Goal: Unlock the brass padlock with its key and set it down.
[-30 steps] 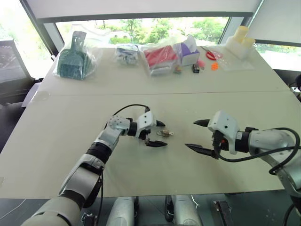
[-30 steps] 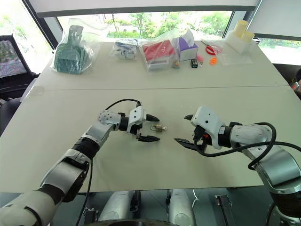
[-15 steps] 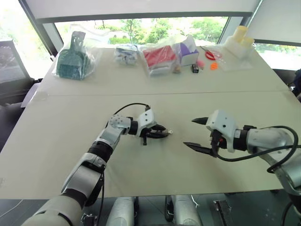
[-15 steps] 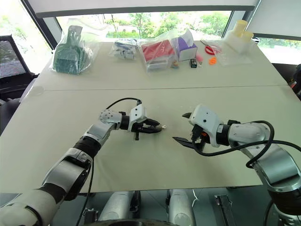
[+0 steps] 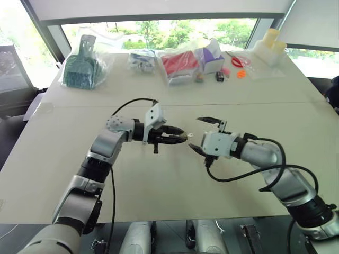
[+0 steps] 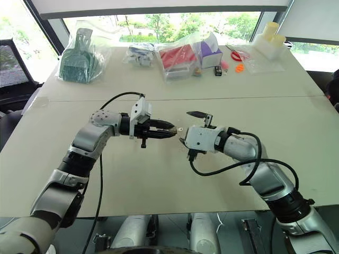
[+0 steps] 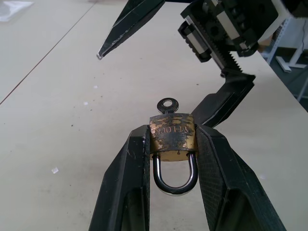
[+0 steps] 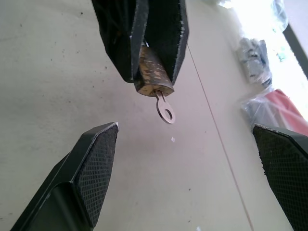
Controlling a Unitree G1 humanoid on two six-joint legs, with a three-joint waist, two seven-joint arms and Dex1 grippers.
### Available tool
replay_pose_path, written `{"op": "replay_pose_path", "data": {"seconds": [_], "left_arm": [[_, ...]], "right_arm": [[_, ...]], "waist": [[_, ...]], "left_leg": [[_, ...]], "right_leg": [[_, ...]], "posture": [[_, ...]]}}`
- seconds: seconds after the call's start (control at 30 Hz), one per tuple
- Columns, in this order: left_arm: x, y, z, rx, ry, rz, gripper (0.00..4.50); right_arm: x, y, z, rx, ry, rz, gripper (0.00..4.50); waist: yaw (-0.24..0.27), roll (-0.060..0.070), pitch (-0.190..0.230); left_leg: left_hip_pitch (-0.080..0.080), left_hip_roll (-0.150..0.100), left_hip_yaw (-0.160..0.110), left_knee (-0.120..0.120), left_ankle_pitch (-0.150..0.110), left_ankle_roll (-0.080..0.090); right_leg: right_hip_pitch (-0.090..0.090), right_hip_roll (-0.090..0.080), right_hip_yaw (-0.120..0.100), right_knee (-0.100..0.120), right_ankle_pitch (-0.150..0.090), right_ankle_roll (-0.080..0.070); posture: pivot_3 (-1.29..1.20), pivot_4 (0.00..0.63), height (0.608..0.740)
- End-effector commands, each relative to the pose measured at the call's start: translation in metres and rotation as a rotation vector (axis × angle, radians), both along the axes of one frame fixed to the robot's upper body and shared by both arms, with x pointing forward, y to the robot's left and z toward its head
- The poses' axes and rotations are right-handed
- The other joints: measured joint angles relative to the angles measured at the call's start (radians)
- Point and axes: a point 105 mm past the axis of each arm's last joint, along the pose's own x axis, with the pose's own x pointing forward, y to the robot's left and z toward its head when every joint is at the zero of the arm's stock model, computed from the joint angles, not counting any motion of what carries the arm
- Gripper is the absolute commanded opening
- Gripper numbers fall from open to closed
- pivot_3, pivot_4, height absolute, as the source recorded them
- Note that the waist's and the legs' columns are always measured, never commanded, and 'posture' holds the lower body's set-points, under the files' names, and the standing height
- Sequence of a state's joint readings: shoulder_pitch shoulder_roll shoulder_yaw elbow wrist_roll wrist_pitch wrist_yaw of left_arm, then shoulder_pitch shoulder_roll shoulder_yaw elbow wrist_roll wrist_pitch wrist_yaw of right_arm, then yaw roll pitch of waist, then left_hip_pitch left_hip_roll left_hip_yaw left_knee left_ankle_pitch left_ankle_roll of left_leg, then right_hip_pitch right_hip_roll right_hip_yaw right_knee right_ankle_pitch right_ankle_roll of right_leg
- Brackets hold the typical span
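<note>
1. The left tool (image 5: 177, 137) is gripping the small, tarnished yellow-brass padlock (image 7: 172, 137) by its flat sides, holding it clear above the pale tabletop (image 5: 159, 180), with the thin silvery shackle (image 7: 175, 177) pointing back between the black fingers (image 7: 130, 178).
2. The tiny silvery key (image 7: 167, 104) is sitting in the padlock's keyhole, its round bow sticking out towards the right tool (image 5: 204, 136).
3. The right tool is standing wide open just beside the key, one finger on each side, touching nothing.
4. Risk, as I judge it: the key bow is very thin, so the right fingers closing slightly off line could be pinching air or nudging the padlock askew in the left grip.
5. Twisting too hard could be rotating the whole padlock rather than the key, or dropping it.
6. At the far edge, clear plastic bags (image 5: 180, 63) are holding a green dustpan-like item (image 5: 80, 66), red and purple packages, and other small goods I cannot identify.
</note>
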State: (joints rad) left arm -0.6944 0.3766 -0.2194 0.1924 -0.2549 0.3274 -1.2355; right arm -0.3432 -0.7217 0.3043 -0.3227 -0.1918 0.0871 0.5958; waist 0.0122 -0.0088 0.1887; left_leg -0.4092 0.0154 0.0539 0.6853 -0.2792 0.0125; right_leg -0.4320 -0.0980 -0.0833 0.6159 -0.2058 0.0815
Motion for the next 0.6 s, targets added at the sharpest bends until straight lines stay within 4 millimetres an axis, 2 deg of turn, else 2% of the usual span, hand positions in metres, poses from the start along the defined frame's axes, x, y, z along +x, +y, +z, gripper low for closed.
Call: {"op": "replay_pose_path", "data": {"seconds": [0.03,0.1,0.2,0.4,0.43,0.6], "left_arm": [[-0.0061,0.0018,0.0076,-0.020,-0.024,-0.008,0.74],[-0.0075,0.0030,0.0065,-0.016,-0.024,-0.005,0.74],[-0.0082,0.0039,0.0048,-0.010,-0.025,0.000,0.74],[-0.0065,0.0044,0.0035,-0.004,-0.031,0.011,0.74],[-0.0064,0.0043,0.0038,-0.005,-0.033,0.012,0.74],[-0.0054,0.0022,0.0064,-0.013,-0.046,0.017,0.74]], "right_arm": [[0.0017,0.0083,0.0160,-0.004,-0.121,0.034,4.50],[0.0019,0.0094,0.0158,-0.010,-0.131,0.042,4.50],[0.0022,0.0075,0.0137,-0.034,-0.136,0.046,3.60],[-0.0007,0.0063,0.0129,-0.046,-0.124,0.065,0.38],[-0.0014,0.0069,0.0130,-0.044,-0.122,0.068,0.05],[-0.0055,0.0130,0.0129,-0.042,-0.110,0.095,0.05]], "waist": [[0.000,0.000,0.000],[0.000,0.000,0.000],[0.002,0.000,0.000],[0.000,0.000,0.000],[0.000,0.000,0.000],[0.001,0.000,0.000]], "left_leg": [[0.000,0.000,0.000,0.000,0.000,0.000],[0.000,0.000,0.000,0.000,0.000,0.000],[0.000,0.000,0.000,0.000,0.000,0.000],[0.000,0.000,0.000,0.000,0.000,0.000],[0.000,0.000,0.000,0.000,0.000,0.000],[0.000,0.000,0.000,0.000,0.000,0.000]], "right_leg": [[0.000,0.000,0.000,0.000,0.000,0.000],[0.000,0.000,0.000,0.000,0.000,0.000],[0.000,0.000,0.000,0.000,0.000,0.000],[0.000,0.000,0.000,0.000,0.000,0.000],[0.000,0.000,0.000,0.000,0.000,0.000],[0.000,0.000,0.000,0.000,0.000,0.000]], "posture": [[0.00,0.150,0.740],[0.00,0.150,0.740],[0.00,0.150,0.740],[0.00,0.150,0.740],[0.00,0.150,0.740],[0.00,0.150,0.740]]}}
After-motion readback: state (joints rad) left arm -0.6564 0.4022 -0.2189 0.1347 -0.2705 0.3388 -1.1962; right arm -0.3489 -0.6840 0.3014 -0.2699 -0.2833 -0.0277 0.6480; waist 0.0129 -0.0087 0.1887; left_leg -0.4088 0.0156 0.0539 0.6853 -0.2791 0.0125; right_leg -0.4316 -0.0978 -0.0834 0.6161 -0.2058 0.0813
